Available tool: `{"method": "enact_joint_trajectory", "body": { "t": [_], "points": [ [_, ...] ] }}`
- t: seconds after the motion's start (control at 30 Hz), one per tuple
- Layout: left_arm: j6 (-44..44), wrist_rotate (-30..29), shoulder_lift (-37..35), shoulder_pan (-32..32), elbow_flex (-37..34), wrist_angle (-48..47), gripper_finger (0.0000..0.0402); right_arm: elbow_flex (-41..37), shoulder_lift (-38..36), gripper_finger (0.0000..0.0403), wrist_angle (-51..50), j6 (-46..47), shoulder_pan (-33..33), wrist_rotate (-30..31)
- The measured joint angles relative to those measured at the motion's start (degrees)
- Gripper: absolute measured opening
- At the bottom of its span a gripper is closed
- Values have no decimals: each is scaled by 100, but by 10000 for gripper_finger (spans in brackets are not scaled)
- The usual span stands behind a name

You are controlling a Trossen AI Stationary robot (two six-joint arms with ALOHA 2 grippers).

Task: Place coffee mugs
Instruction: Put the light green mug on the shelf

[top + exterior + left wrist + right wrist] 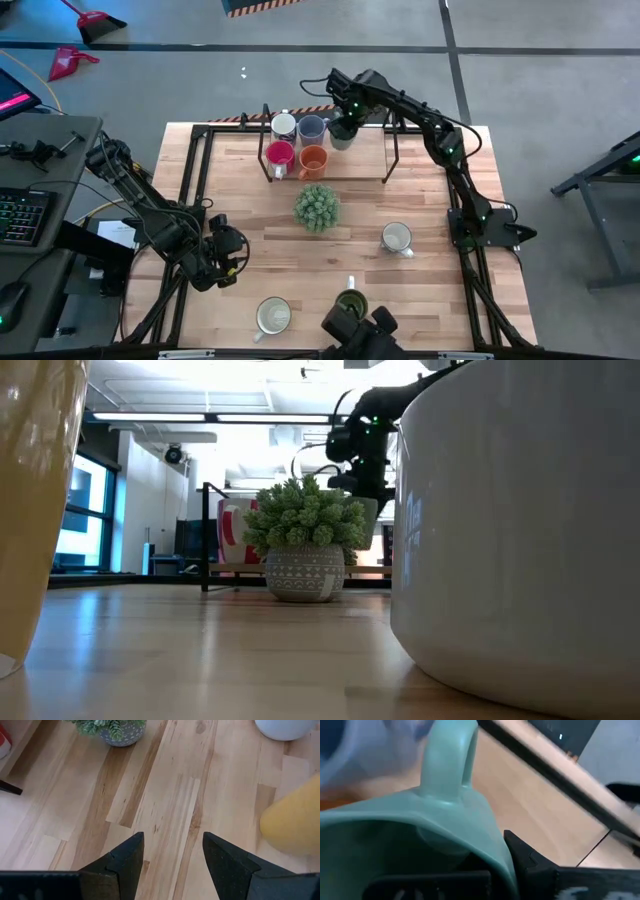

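Green mug (410, 835) sits clamped in my right hand (343, 128) over the rack (387, 150), beside four mugs already placed. Three mugs on the worktop (440, 300) wait. My left hand (170, 865) hangs open, empty.

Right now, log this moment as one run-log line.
right gripper: shut on green mug, at rack beside pale blue mug | left gripper: open, idle over table
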Motion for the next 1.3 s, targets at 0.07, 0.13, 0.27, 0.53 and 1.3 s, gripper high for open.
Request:
{"method": "enact_joint_trajectory", "body": {
  "t": [0.07, 0.13, 0.27, 0.53, 1.3],
  "points": [
    [2, 0, 0, 0, 2, 0, 190, -89, 15, 0, -47, -29, 0, -41],
    [2, 0, 0, 0, 2, -1, 190, -168, 15, 0, -11, -37, 2, -3],
    [4, 0, 0, 0, 2, -10, 190, -175, 11, 0, 91, -28, 2, 106],
    [4, -1, 0, 2, 2, -13, 190, -175, 13, 0, 326, -31, 2, 269],
    [2, -2, 0, 1, 2, -15, 190, -398, 28, 0, 466, 196, 28, 270]
  ]
}}
